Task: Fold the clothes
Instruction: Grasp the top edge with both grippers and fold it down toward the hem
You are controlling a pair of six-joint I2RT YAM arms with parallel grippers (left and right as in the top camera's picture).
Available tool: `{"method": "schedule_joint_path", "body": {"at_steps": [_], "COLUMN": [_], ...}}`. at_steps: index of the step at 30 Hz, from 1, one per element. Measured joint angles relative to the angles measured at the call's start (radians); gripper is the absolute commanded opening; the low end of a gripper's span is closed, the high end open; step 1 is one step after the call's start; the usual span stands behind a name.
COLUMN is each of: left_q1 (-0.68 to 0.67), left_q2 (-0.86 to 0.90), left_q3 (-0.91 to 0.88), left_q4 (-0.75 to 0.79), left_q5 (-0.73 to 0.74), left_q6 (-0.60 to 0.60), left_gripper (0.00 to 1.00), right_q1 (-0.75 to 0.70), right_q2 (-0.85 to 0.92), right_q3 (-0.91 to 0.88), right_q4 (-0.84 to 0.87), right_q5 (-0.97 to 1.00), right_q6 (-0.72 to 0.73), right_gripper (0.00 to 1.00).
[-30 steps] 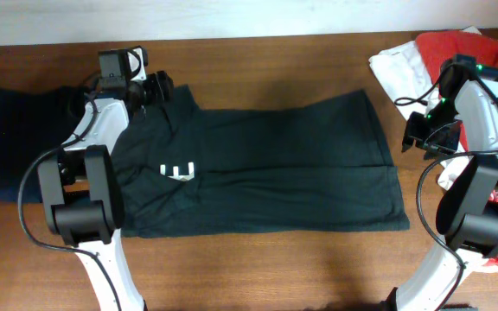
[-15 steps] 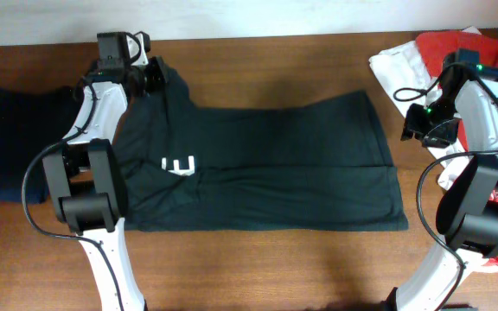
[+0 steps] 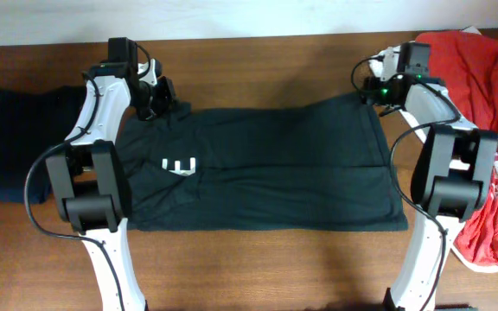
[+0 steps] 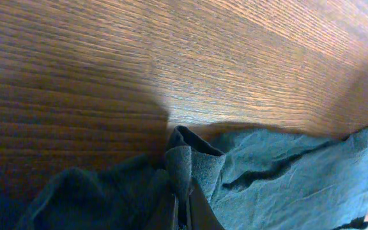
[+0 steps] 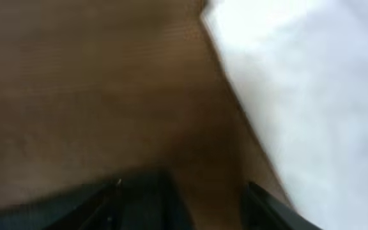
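**Operator:** Where's the shirt, and what am I holding?

**Spotter:** Your black, very dark greenish cotton T-shirt (image 3: 275, 164) lies flat on the brown wooden bench (image 3: 266, 60). Your left end effector (image 3: 158, 97) is at the T-shirt's far left corner, clamped tight on a raised ridge of fabric. The left wrist view shows the cloth pinched up in its grip. Your right end effector (image 3: 368, 86) is over the T-shirt's far right corner. It looks partly open with nothing in it, though that wrist view is blurred.

**Operator:** Why there?

**Spotter:** I'd judge you're taking both far corners so the far edge can travel as one straight line toward the T-shirt's near edge. One corner is secured; the other isn't yet.

**Operator:** Which way does it run?

**Spotter:** Its long axis runs left to right. The straight edge at the right end looks like the hem, so the neck likely points left. A scrap of white block lettering (image 3: 178, 167) shows near the left end. The red shirt (image 3: 478, 65) and the plain white garment (image 5: 312, 83) lie just beyond the T-shirt's right end, so keep clear of them.
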Motion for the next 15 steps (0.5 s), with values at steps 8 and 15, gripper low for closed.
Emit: {"method": "schedule_joint_path", "body": {"at_steps": [8, 15], "left_q1": [-0.017, -0.017], "left_q2": [0.000, 0.000], "left_q3": [0.000, 0.024], "left_q4": [-0.023, -0.029], "left_q5": [-0.019, -0.023], "left_q6": [0.000, 0.000], "left_gripper": [0.01, 0.01], "right_q1": [0.038, 0.031], "right_q2": [0.021, 0.018], "right_q3": [0.002, 0.089], "right_q4": [0.041, -0.187], "right_q5": [0.000, 0.071], "right_q6": [0.067, 0.076], "right_gripper": [0.04, 0.04]}}
